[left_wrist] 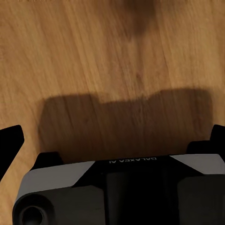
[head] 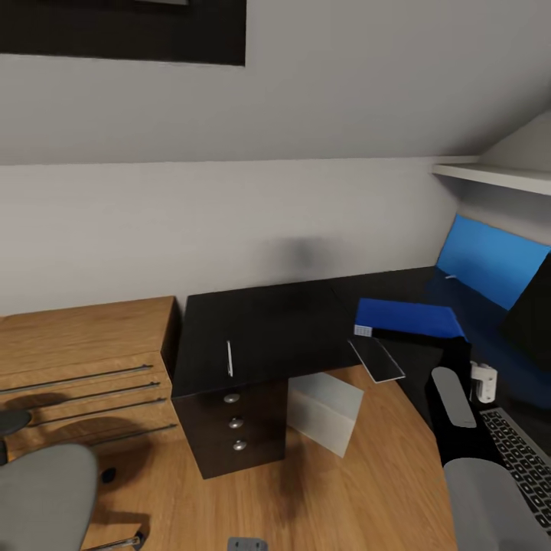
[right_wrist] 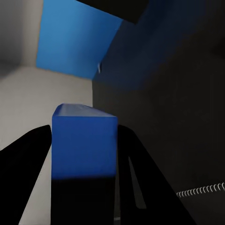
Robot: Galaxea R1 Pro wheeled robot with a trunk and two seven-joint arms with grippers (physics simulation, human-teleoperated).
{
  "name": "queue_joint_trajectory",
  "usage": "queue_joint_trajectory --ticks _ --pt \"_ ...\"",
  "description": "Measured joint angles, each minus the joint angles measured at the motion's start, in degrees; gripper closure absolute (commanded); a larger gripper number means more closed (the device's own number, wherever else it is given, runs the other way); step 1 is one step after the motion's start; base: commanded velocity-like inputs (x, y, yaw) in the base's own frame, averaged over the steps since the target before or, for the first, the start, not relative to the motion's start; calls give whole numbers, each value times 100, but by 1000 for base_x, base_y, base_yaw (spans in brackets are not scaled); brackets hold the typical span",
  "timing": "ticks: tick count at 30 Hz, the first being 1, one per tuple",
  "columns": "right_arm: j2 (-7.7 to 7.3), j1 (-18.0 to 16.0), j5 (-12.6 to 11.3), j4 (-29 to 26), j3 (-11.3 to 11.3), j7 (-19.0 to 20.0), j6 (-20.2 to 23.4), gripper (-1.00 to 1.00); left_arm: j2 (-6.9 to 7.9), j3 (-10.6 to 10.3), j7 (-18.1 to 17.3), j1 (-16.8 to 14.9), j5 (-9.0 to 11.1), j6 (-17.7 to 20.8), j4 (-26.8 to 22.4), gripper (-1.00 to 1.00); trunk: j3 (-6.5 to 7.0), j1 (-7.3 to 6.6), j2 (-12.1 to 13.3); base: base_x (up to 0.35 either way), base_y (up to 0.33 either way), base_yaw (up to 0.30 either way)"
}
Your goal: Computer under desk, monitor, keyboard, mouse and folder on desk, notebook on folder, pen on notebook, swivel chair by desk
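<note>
My right claw [right_wrist: 84, 187] is clamped on the folder [head: 409, 317] — in my right wrist view its blue face stands between my two black fingers [right_wrist: 26, 164], both pressed against it. In the head view the folder lies flat above the black table [head: 268, 329], between 3 and 4 o'clock from the picture's centre, white edge and black spine toward me; whether it rests on the top or hangs just over it I cannot tell. Just beside it, at its 7 o'clock, the grey notebook [head: 376, 357] sits at the table's front edge, partly overhanging. The white pen [head: 229, 358] lies well apart, toward 9 o'clock on the same top, above the dark cabinet [head: 233, 436] with round knobs. The light grey computer [head: 325, 409] stands on the wooden floor under the table, next to that cabinet. At 3 o'clock the blue back panel [head: 490, 260] rises behind the table, with the monitor [head: 532, 314] dark at the right edge and the keyboard [head: 520, 451] at 4 o'clock. The swivel chair [head: 42, 493] shows at 8 o'clock. My left claw [left_wrist: 112, 140] is spread wide over bare wooden floor [left_wrist: 103, 61] — nothing between its tips.
</note>
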Motion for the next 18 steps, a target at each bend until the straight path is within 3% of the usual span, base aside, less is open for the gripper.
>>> queue_joint_trajectory --ticks 13,18 --pt "70 1 -14 0 0 8 1 100 0 11 -4 0 0 0 -1 -100 0 0 0 1 0 -164" --pt "71 3 -21 0 4 8 1 100 0 19 0 0 1 0 -6 -100 0 -3 -1 194 0 -21"
